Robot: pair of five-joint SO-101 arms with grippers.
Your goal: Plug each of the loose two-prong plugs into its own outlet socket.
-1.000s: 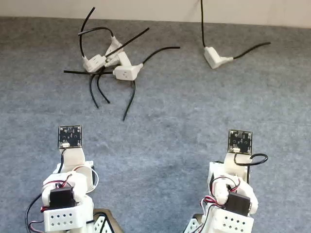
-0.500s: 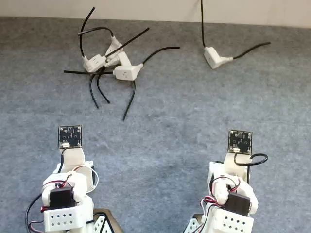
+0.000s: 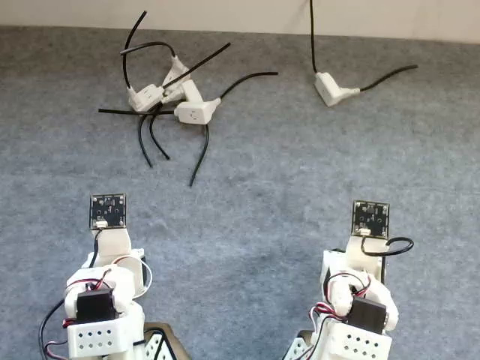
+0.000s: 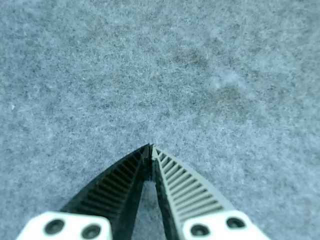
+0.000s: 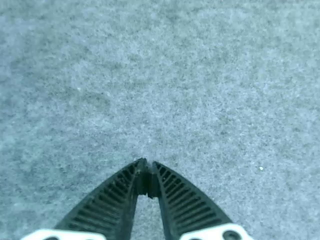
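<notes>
**Left end effector** (image 4: pixel 151 148): its two ribbed fingers are pressing together at the tips and gripping nothing. It is pointing down at the bare grey tabletop (image 4: pixel 210 60).

**Right end effector** (image 5: pixel 145 162): its fingers are likewise meeting at the tips, with nothing between them, above the same grey surface.

**Arms:** one arm (image 3: pixel 101 289) and the other arm (image 3: pixel 358 300) are sitting folded at the near edge, side by side and well apart.

**Cluster of white plug and socket bodies** (image 3: pixel 169 94): it is lying far ahead of both end effectors, close to the far edge, on the first arm's side. The bodies are touching or overlapping. Which are plugs cannot be told.

**Outlet socket** (image 3: pixel 196 113): it is lying at the edge of the cluster nearest the end effectors, with its two-hole face showing upward.

**Black cords** (image 3: pixel 201 154): they are trailing out of the cluster and crossing one another, some reaching back toward the end effectors.

**Lone white body** (image 3: pixel 332 88): it is lying far ahead of the second arm, well apart from the cluster. Two black cords are leaving it, one running past the far edge. Whether it is a plug already joined to a socket cannot be told.
</notes>
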